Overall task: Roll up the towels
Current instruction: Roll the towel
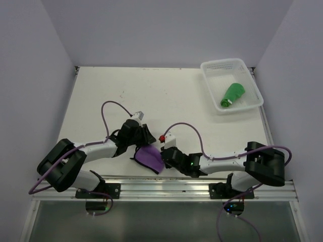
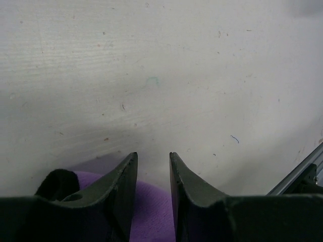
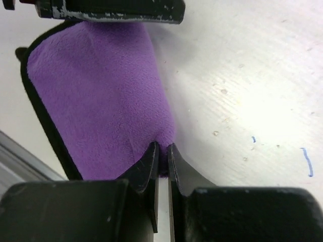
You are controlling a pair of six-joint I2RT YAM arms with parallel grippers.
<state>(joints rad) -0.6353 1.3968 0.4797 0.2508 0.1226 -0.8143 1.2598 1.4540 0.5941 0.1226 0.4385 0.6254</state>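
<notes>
Item: purple towel (image 3: pixel 101 91), black-edged, at the near edge of the table (image 1: pixel 151 96), between the two grippers and just beside the front rail. Condition: not yet rolled; it lies as a loose, partly folded sheet, purple face up in the right wrist view, with one black edge running down its rail side. Right gripper (image 3: pixel 162 150): jaws drawn almost together, nipping the near purple edge, judged a hold to steady or lift that end so a roll can be started. Left gripper (image 2: pixel 153 156): at the towel's far end, jaws part-way apart with purple cloth showing in the gap and under the fingers; whether the cloth is pinched or only straddled cannot be told. A black curl beside its left finger is probably the towel's back turned up. Item: green towel (image 1: pixel 233 95), already a tight roll, lying slantwise in the white basket (image 1: pixel 224 62) at the far right corner, well apart from the arms; judged finished and stowed. Obscured: in the top view both grippers cover much of the purple towel; the right wrist view cuts off its far end under the left gripper; the left wrist view shows only a sliver of it.
</notes>
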